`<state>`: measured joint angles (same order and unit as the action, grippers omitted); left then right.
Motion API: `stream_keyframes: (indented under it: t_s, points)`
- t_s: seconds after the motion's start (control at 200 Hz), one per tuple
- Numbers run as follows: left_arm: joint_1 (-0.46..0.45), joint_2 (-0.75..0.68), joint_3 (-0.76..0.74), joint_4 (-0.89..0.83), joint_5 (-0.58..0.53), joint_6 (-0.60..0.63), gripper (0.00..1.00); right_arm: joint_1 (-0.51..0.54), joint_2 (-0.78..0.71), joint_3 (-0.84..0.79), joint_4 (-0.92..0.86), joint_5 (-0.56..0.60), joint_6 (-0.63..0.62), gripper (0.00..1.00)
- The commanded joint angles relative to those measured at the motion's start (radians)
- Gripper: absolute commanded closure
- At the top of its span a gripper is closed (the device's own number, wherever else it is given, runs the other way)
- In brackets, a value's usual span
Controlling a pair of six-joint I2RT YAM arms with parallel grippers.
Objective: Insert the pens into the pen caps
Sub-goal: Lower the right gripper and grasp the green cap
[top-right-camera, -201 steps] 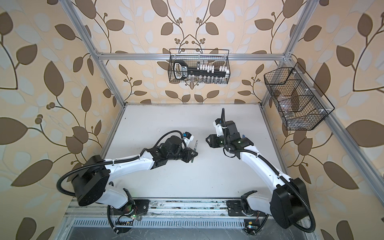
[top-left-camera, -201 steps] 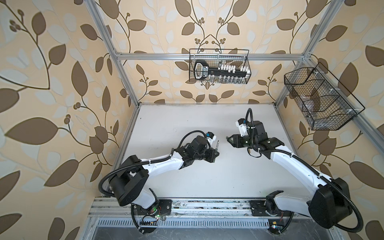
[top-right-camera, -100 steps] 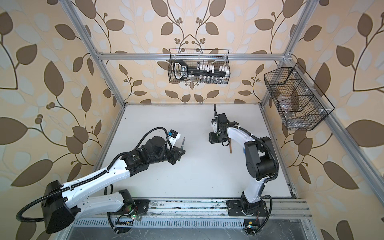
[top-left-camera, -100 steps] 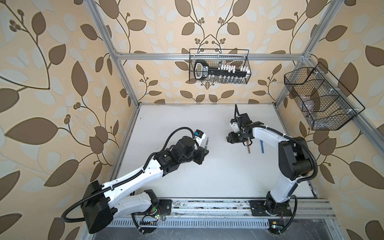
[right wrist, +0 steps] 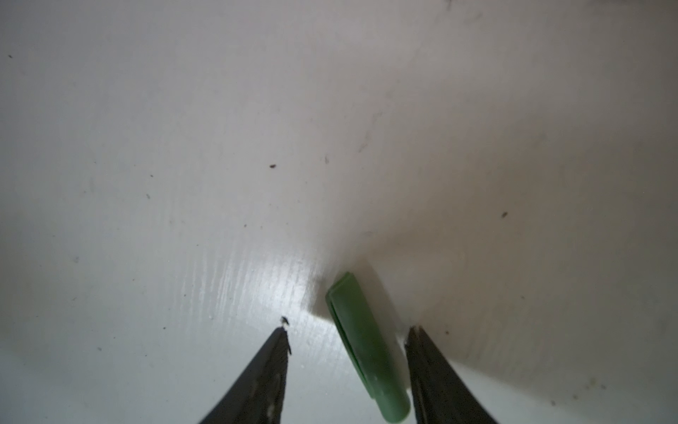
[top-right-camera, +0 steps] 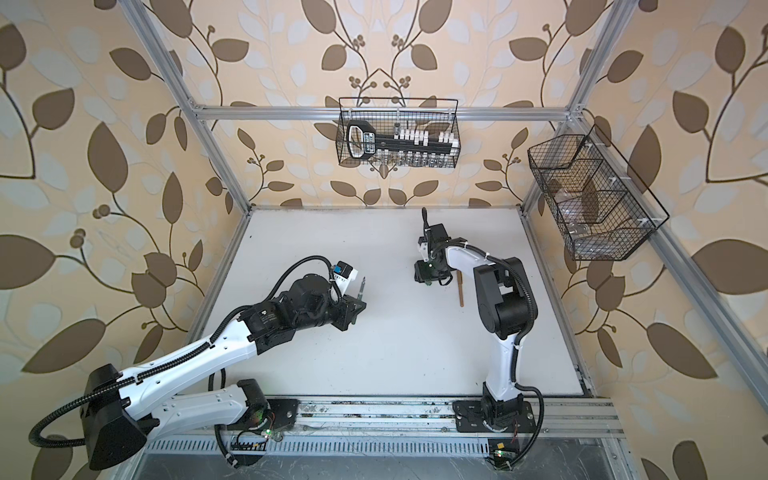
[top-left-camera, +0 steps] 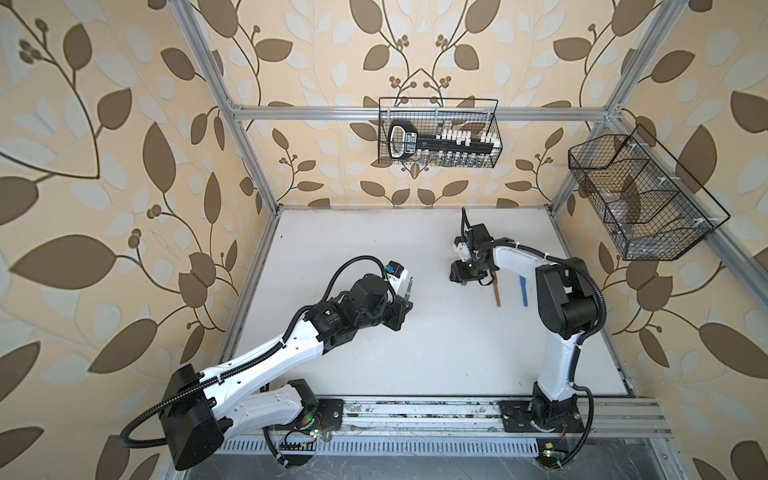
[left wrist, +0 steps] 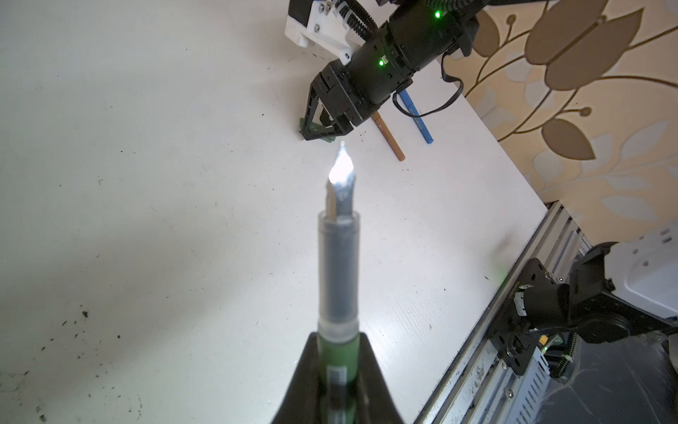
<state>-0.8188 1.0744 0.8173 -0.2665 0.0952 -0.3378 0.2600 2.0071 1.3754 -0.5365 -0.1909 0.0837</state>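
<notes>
Right wrist view shows the right tool (right wrist: 348,330) spread astride the green cap (right wrist: 363,348), which lies on the tabletop (right wrist: 183,147). Meanwhile the left tool (left wrist: 337,352) pinches the green pen (left wrist: 337,275), nib bare. The step in hand seems to be grasping the cap; next it must close squarely, lift, and line up with the nib.

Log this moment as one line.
left gripper shut on green pen | right gripper open astride green cap | tan pen, blue pen on table

White table (top-left-camera: 415,353): green cap (right wrist: 363,345), tan pen (top-left-camera: 496,293), blue pen (top-left-camera: 523,291)
</notes>
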Motion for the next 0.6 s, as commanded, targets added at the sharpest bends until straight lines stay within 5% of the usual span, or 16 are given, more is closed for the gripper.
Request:
stream_keyframes:
  t_s: [0.0, 0.47, 0.595]
  points:
    - [-0.007, -0.016, 0.005, 0.008, -0.016, 0.025, 0.86, 0.009, 0.048, 0.024, 0.004, -0.052, -0.021, 0.47]
    - [-0.008, -0.019, -0.008, 0.015, -0.016, 0.024, 0.86, 0.102, 0.008, -0.031, -0.022, -0.166, -0.032, 0.48]
    - [-0.008, -0.025, -0.013, 0.017, -0.018, 0.024, 0.85, 0.104, -0.04, -0.066, -0.009, -0.114, 0.026, 0.49]
